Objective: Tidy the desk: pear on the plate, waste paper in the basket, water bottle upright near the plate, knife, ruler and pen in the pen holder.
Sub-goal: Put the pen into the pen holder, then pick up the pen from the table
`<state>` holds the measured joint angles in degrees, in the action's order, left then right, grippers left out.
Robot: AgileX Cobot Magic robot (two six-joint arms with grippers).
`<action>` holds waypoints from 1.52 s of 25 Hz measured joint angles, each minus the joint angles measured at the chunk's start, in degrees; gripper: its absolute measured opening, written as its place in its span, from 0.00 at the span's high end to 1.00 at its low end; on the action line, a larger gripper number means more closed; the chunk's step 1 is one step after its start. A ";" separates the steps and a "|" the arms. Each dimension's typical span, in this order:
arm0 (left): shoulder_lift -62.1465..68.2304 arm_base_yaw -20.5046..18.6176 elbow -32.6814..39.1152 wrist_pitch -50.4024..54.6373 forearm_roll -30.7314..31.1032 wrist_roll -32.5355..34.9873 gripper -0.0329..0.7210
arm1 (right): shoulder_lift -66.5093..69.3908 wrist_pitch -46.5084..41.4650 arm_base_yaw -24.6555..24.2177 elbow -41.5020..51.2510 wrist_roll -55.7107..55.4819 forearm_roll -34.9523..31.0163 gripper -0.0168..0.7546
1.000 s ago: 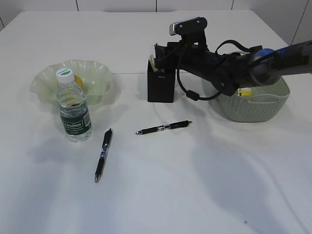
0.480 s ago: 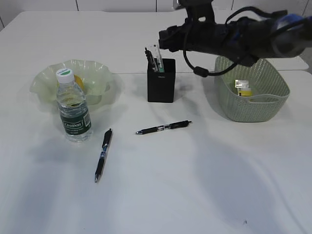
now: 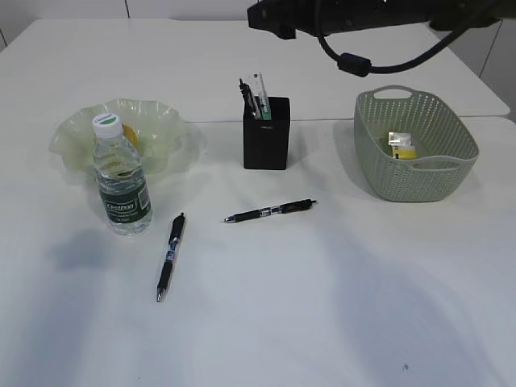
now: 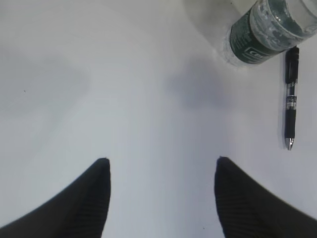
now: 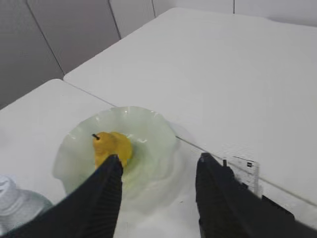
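Two pens loose on the desk, both grippers empty

Two black pens lie on the desk point(image 3: 339, 306) at centre frame in the exterior view: one pen point(image 3: 270, 211) nearly level below the pen holder point(image 3: 266, 134), the other pen point(image 3: 170, 256) lower left, just right of the upright water bottle point(image 3: 121, 178). The ruler point(image 3: 258, 90) stands in the pen holder at upper centre. The pear point(image 5: 111, 147) sits in the plate point(image 5: 148, 144), at upper left behind the bottle. The waste paper point(image 3: 402, 145) lies in the basket point(image 3: 419, 181) at right. The right gripper point(image 5: 157, 173) hangs spread and holds nothing, its arm along the top edge. The left gripper point(image 4: 161, 178) is likewise spread and empty above bare tabletop.
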<state>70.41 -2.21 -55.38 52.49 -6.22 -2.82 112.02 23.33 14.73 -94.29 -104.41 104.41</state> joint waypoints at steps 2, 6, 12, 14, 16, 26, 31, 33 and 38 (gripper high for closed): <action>0.00 0.00 0.00 0.23 0.00 0.00 0.34 | -0.87 1.21 0.00 0.00 -2.21 1.04 0.50; 0.00 0.00 0.00 0.39 0.00 0.00 0.34 | -1.95 1.86 0.00 0.12 -3.46 1.52 0.50; 0.00 0.00 0.00 0.83 0.00 0.00 0.34 | -2.07 2.05 0.00 0.12 -5.66 1.52 0.50; 0.00 0.00 0.00 0.91 0.00 0.00 0.34 | -2.18 1.98 0.00 0.12 -5.88 1.52 0.50; 0.00 0.00 0.00 1.17 0.00 0.00 0.34 | -2.30 2.08 0.00 0.12 -5.88 1.52 0.50; 0.00 0.00 0.00 1.76 0.00 0.00 0.34 | -2.40 2.08 0.00 0.12 -7.21 1.52 0.50; 0.00 0.00 0.00 2.12 0.00 0.00 0.34 | -2.40 2.20 0.00 0.12 -8.89 1.52 0.50; 0.00 0.00 0.00 2.41 0.00 0.00 0.34 | -2.40 2.20 0.00 0.12 -9.37 1.52 0.50; 0.00 0.00 0.00 3.05 0.00 0.00 0.34 | -2.76 2.34 0.00 0.21 -10.63 1.52 0.50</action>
<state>70.41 -2.21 -55.38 55.53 -6.22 -2.82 109.26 25.67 14.73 -94.07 -115.03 105.93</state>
